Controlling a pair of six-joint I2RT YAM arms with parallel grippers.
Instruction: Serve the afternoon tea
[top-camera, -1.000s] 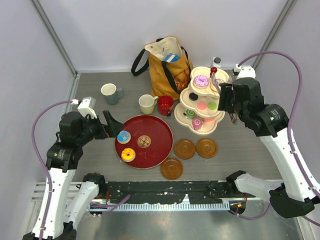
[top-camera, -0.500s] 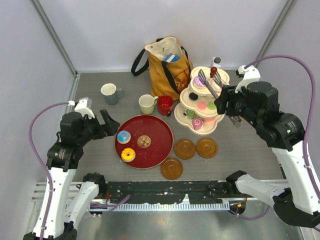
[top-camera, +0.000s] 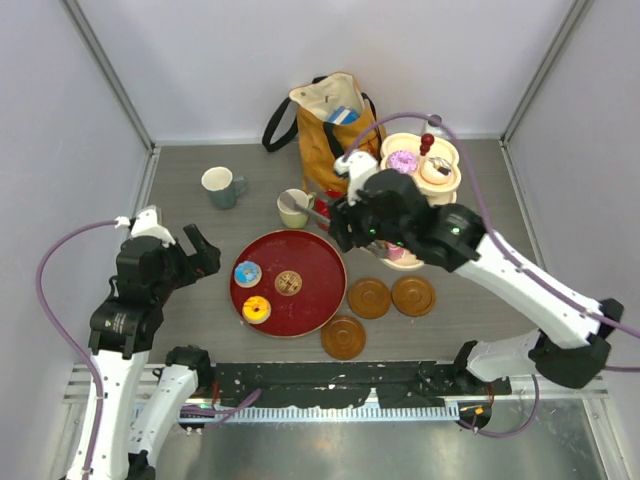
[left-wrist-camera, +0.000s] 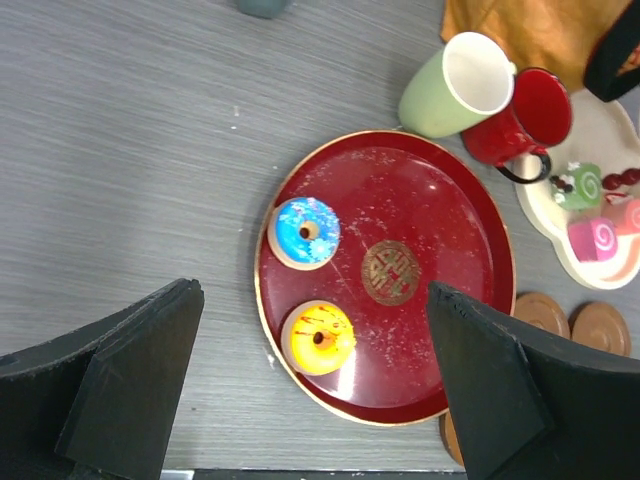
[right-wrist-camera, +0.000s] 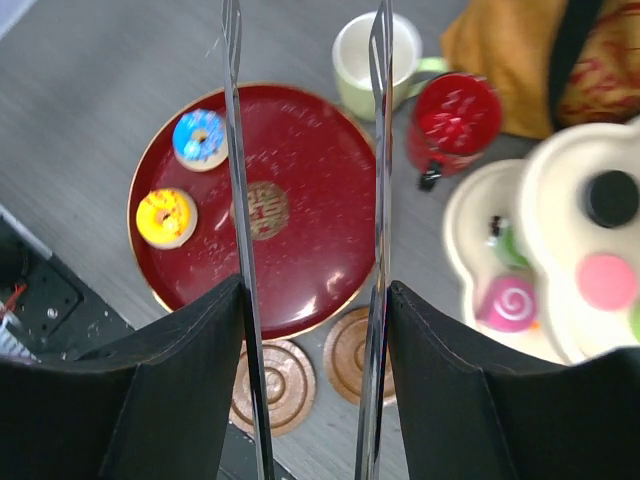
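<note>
My right gripper (top-camera: 335, 222) is part open, holding metal tongs (right-wrist-camera: 232, 200), and hangs over the far right rim of the big red tray (top-camera: 310, 300), near the pale green mug (top-camera: 293, 208) and red mug (right-wrist-camera: 455, 118). The tongs are empty, with their blades apart. A blue donut (top-camera: 247, 273) and a yellow donut (top-camera: 256, 309) lie on the tray. My left gripper (left-wrist-camera: 312, 300) is open and empty, left of the tray. The cream stand (top-camera: 440, 150) holds a pink donut (top-camera: 402, 161) and roll cakes (right-wrist-camera: 508, 302). Three brown saucers (top-camera: 369, 297) lie in front. The grey-green mug (top-camera: 220, 186) stands far left.
The mustard tote bag (top-camera: 335, 120) stands at the back behind the mugs and next to the stand. Grey walls close in the left, back and right. The arm bases and a black rail run along the near edge.
My right arm has swung left from the stand to above the tray's far right rim, carrying the tongs. My left gripper has drawn back a little to the left.
</note>
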